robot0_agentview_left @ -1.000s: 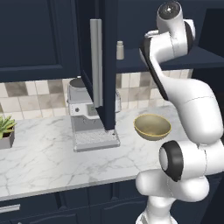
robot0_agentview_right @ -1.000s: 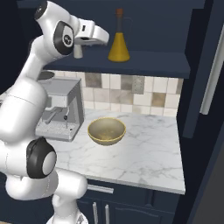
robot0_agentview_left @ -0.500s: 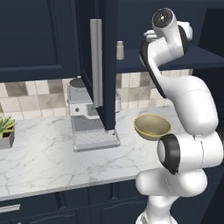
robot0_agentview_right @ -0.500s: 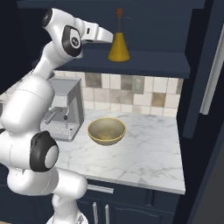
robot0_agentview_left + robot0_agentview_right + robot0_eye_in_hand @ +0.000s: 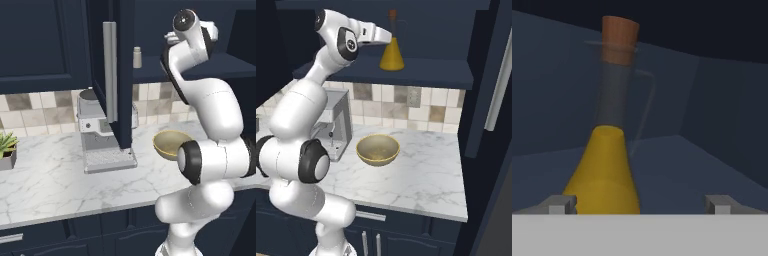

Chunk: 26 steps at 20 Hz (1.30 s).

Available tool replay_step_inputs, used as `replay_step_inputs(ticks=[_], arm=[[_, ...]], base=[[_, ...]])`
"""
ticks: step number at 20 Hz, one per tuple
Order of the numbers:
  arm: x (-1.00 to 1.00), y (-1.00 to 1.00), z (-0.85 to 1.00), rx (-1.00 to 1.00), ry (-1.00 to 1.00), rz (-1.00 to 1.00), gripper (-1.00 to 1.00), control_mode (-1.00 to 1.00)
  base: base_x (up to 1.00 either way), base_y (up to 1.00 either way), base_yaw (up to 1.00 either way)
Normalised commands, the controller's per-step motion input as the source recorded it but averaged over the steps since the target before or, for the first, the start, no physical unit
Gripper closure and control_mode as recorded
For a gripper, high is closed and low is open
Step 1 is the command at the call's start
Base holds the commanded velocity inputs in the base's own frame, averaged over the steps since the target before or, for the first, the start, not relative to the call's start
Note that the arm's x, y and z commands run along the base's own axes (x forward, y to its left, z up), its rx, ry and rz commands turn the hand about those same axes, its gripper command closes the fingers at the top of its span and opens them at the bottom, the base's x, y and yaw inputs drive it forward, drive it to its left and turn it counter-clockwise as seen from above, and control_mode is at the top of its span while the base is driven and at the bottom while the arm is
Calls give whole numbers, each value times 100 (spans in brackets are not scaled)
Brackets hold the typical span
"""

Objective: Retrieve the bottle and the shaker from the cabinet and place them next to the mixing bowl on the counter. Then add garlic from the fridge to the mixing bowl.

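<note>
The yellow-amber glass bottle with a conical base and reddish stopper (image 5: 607, 165) is standing upright on the shelf of the dark navy wall cabinet (image 5: 421, 70). The white arm's two-finger gripper (image 5: 639, 204) is facing it with jaws spread wide and empty, the bottle sitting toward eleven o'clock, just beside the left fingertip

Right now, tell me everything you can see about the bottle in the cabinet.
The bottle looks like glass: a wide conical base filled with yellow-amber liquid, a thin clear neck with a slim looped handle, and a reddish-brown stopper on top. It stands upright on the dark navy shelf of the open cabinet, above the counter. The open gripper faces it, one fingertip either side of the base, with no contact visible.
</note>
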Motion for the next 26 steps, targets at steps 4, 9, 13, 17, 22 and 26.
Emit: replay_step_inputs(ticks=[4,9,13,17,22,26], arm=[[39,-1,4,-1,-1,0,-100,-100],[44,-6,5,0,-1,-1,-100,-100],[42,-6,9,0,-1,-2,-100,-100],[41,-9,1,0,0,-2,-100,-100],[41,-13,0,0,0,-3,-100,-100],[43,-11,0,0,0,-3,-100,-100]], base=[[0,0,0],[0,0,0],[0,0,0],[0,0,0],[0,0,0],[0,0,0]])
